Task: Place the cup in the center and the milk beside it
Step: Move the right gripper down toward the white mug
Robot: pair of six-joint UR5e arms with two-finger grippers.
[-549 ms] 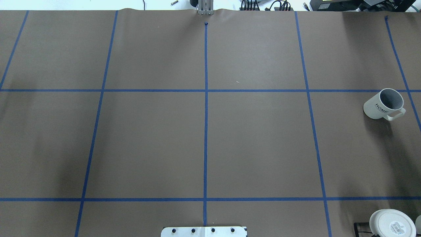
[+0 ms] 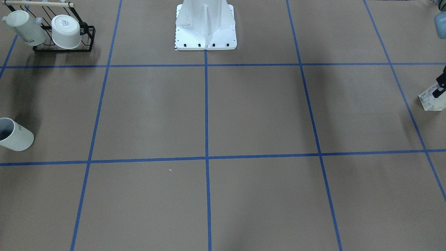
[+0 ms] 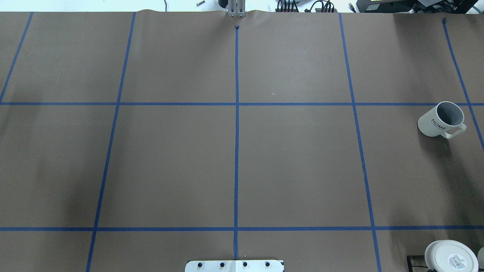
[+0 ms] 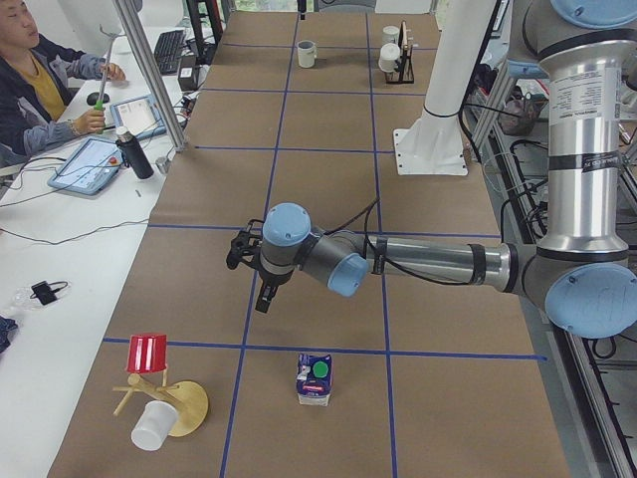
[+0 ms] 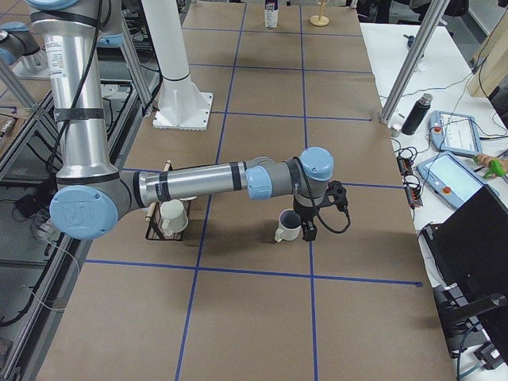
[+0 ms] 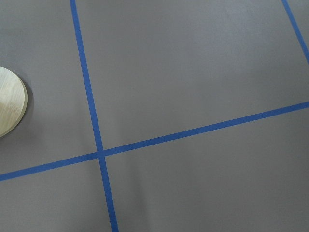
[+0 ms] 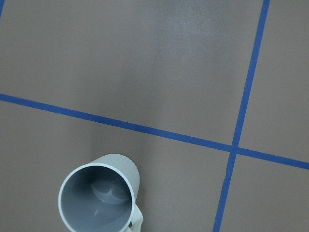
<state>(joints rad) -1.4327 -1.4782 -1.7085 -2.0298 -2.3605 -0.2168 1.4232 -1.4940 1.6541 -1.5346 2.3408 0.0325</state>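
Note:
The cup [image 3: 441, 120] is a white mug with a grey inside, upright at the table's right side; it also shows in the front view [image 2: 14, 134] and the right wrist view [image 7: 99, 198]. My right gripper [image 5: 317, 222] hovers right beside the cup [image 5: 290, 225]; I cannot tell if it is open or shut. The milk [image 4: 315, 378], a blue and white carton with a green cap, stands at the table's left end. My left gripper [image 4: 257, 284] hangs above the table, apart from it; I cannot tell its state. The center [image 3: 236, 104] tape crossing is bare.
A black wire rack [image 2: 62, 31] with two white mugs stands near the white pedestal base [image 2: 205, 28]. A wooden stand [image 4: 184, 406] with a red cup and a white cup sits near the milk. An operator and tablets are at the side table.

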